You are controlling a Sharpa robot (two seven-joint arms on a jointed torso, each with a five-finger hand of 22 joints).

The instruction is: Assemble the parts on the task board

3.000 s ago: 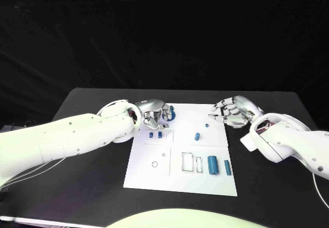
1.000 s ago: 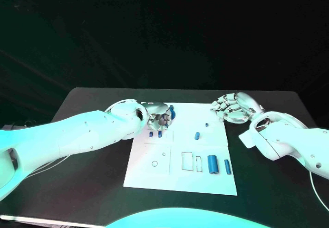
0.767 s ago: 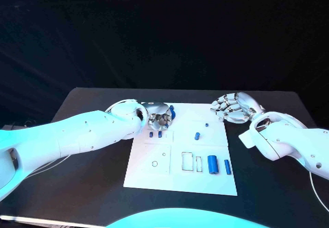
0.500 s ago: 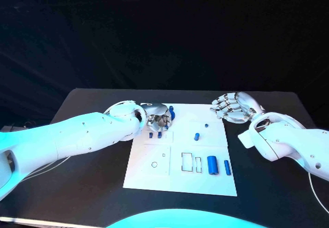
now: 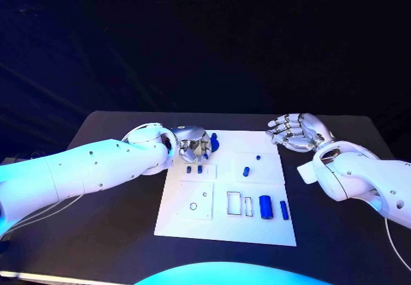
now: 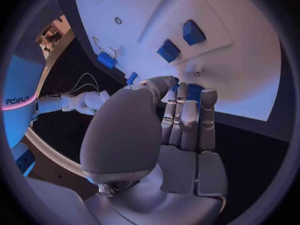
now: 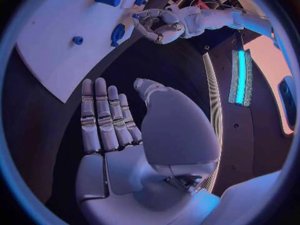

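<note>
Black desk (image 5: 111,127), white task board (image 5: 227,225) centered. Your left robot hand (image 5: 195,145) pinches a blue part (image 5: 213,140) at the board's far-left corner; right robot hand (image 5: 293,132) hovers spread, holding nothing. Keep it upright, lower slowly.

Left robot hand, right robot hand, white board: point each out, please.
left robot hand (image 5: 195,145): head view, on its silver knuckles.
right robot hand (image 5: 296,132): head view, on its curled silver fingers.
white board (image 5: 224,228): head view, on a bare patch near its front edge.

it looked like a robotics lab: a black table (image 5: 120,196) stood before black drapes (image 5: 205,53), bearing a white task board (image 5: 193,222).
</note>
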